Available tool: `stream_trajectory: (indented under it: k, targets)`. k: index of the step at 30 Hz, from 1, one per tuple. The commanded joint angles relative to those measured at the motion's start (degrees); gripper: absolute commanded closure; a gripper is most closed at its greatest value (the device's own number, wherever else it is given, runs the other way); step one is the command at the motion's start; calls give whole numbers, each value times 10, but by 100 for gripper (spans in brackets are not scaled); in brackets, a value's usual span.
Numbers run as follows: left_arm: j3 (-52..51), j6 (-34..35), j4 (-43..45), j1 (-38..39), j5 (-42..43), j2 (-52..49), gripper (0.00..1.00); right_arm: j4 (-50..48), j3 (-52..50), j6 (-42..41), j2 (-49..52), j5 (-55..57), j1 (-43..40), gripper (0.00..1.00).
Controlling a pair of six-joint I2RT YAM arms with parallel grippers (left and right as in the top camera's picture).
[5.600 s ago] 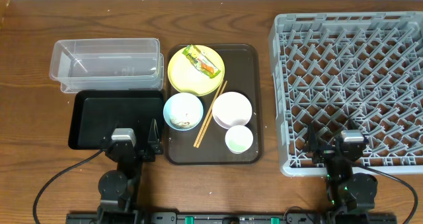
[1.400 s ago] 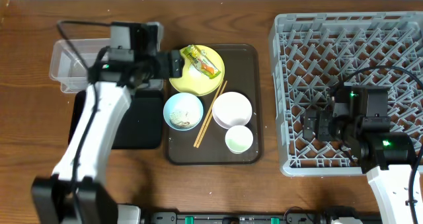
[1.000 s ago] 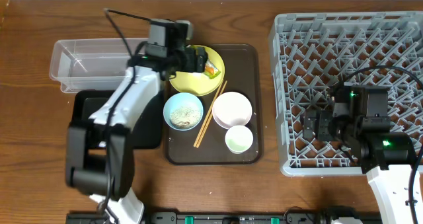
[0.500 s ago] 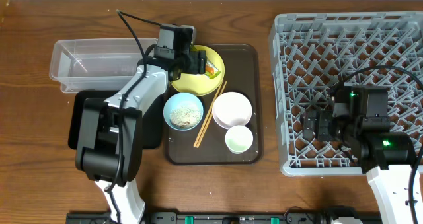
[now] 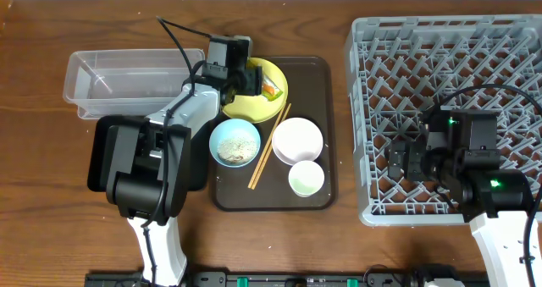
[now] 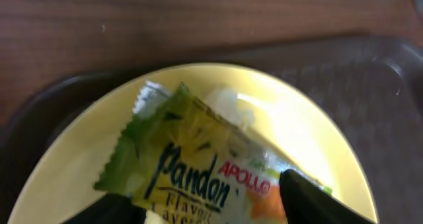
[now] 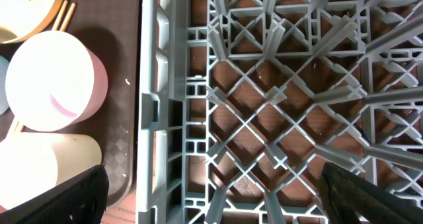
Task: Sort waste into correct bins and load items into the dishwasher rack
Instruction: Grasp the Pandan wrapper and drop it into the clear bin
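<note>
The green-and-orange snack wrapper lies on the yellow plate. My left gripper is down over it, open, one finger at each end of the wrapper in the left wrist view. The light blue bowl holds white rice scraps. The chopsticks, white bowl and pale cup sit beside it. My right gripper hangs open and empty over the left edge of the grey dishwasher rack.
All the dishes rest on a dark brown serving tray. The clear tub and the black tray stand to its left, the left arm reaching across them. The right wrist view shows the rack wall, white bowl and cup.
The left arm has swung from over the black tray to the yellow plate and come down on the wrapper, its jaws narrowing. The right arm has turned, its gripper still over the rack.
</note>
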State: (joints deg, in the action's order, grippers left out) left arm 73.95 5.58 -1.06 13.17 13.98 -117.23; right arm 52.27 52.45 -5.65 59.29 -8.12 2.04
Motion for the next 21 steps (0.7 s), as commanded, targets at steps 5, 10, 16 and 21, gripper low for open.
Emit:
stream_trajectory:
  k: [5,10,16,21]
  targets:
    - [9,-3,0,-2,2,2,60,0,11,-1,-1,-3,-2,1]
    - [9,-3,-3,-2,5,2,81,0,11,-1,-1,-3,-2,1]
    - [9,-3,-16,-2,6,22,94,0,11,-1,-1,-3,-2,1]
    - [9,-3,-66,-2,5,98,94,2,11,-1,-1,-3,-2,1]
